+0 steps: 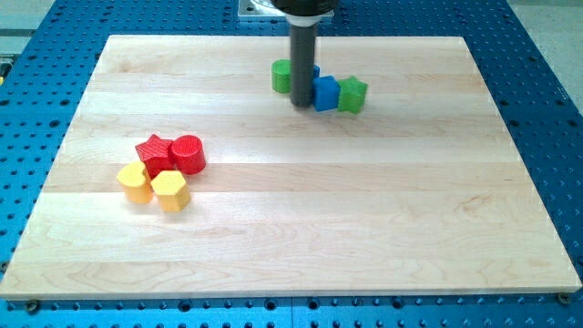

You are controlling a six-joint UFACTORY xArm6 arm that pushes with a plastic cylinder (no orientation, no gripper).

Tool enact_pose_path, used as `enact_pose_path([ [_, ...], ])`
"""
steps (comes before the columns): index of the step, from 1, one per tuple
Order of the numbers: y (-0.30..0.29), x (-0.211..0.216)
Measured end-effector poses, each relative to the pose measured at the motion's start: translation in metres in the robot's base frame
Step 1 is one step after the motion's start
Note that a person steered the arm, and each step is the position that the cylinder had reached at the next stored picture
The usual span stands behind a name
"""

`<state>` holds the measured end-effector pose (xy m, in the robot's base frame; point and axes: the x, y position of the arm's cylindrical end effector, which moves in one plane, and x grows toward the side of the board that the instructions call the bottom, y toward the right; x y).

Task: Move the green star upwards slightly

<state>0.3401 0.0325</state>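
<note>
The green star (352,94) lies near the view's top, right of centre, touching a blue block (325,93) on its left. A green round block (282,76) sits further left, and a second blue block (315,72) peeks out behind the rod. My tip (301,105) rests on the board between the green round block and the blue block, just left of the blue block and about two block widths left of the green star.
A cluster at the view's left holds a red star (155,153), a red cylinder (188,153), a yellow block (136,182) and a yellow hexagonal block (170,190). The wooden board (364,210) lies on a blue perforated table (547,109).
</note>
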Motion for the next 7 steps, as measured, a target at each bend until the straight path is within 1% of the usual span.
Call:
enact_pose_path([
  [1, 0.02, 0.0],
  [2, 0.009, 0.014],
  [3, -0.019, 0.062],
  [4, 0.018, 0.075],
  [5, 0.093, 0.047],
  [6, 0.12, 0.025],
  [7, 0.111, 0.025],
])
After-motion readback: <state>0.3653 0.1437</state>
